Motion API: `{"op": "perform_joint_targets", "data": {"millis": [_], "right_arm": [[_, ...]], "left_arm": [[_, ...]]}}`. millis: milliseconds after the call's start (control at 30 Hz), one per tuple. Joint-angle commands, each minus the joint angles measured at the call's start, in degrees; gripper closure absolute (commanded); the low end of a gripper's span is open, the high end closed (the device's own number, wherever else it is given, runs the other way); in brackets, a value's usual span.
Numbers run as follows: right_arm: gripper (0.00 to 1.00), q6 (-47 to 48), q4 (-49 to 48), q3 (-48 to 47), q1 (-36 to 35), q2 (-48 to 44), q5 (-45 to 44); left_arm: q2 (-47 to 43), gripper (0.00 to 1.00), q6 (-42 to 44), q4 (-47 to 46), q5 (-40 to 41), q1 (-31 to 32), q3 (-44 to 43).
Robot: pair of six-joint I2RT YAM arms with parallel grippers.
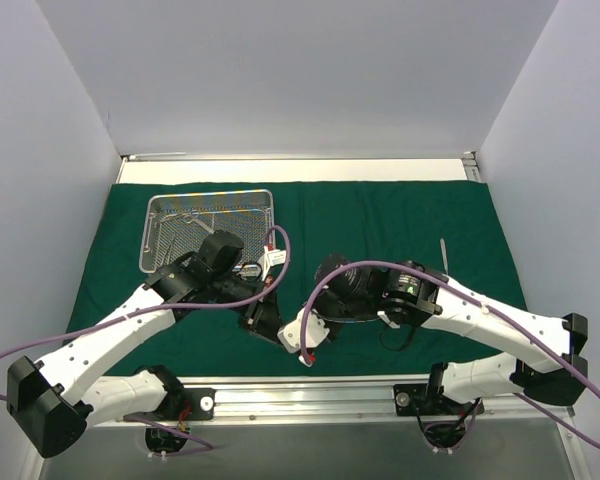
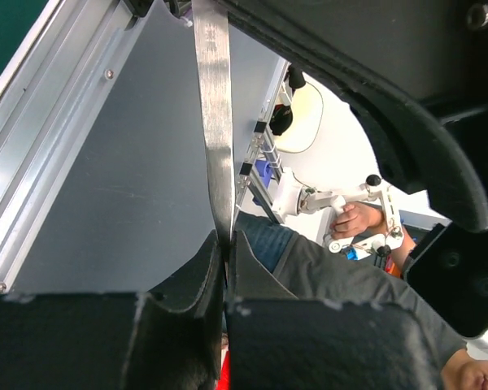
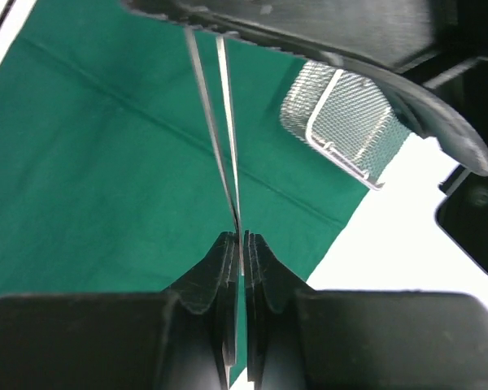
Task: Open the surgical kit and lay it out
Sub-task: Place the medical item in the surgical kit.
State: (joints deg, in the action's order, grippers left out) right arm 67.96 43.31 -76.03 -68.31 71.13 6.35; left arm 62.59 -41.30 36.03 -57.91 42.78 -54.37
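Observation:
The dark green cloth (image 1: pixel 380 215) lies spread flat on the table. The silver wire-mesh tray (image 1: pixel 208 195) stands on its back left part, with slim steel instruments (image 1: pixel 185 216) still inside. One steel instrument (image 1: pixel 443 253) lies on the cloth at the right. Both arms meet over the cloth's near middle. My left gripper (image 2: pixel 226 237) is shut on a flat steel forceps (image 2: pixel 214 122). My right gripper (image 3: pixel 242 237) is shut on the joined end of a two-pronged forceps (image 3: pixel 225 122). In the top view the left gripper (image 1: pixel 268 322) and right gripper (image 1: pixel 300 340) sit close together.
The mesh tray (image 3: pixel 342 122) and the green cloth (image 3: pixel 106 162) lie beyond the right fingers. White side walls enclose the table. A metal rail (image 1: pixel 310 395) runs along the near edge. Beyond that edge a person (image 2: pixel 350 268) shows in the left wrist view.

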Motion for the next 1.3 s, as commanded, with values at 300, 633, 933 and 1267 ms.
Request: {"op": "perform_joint_targets", "data": {"millis": [300,633,933,1267], "right_arm": [[1.0,-9.94,-5.5,6.66,5.9,-4.33,1.03],[1.0,-27.32,-19.74,19.15,36.25,-9.62,3.33],[1.0,-55.37,-23.44,12.58,61.88,11.38,0.06],[1.0,-58.57,-20.9,7.13,71.65,27.9,-6.78]], "left_arm": [[-1.15,0.08,4.89,-0.27,3.85,-2.52,-4.16],[-1.42,0.06,22.04,18.28,32.4,-22.03,-17.51],[4.38,0.06,27.32,19.16,35.42,-27.39,-21.57],[7.98,0.06,23.02,12.75,29.26,-32.15,-20.25]]}}
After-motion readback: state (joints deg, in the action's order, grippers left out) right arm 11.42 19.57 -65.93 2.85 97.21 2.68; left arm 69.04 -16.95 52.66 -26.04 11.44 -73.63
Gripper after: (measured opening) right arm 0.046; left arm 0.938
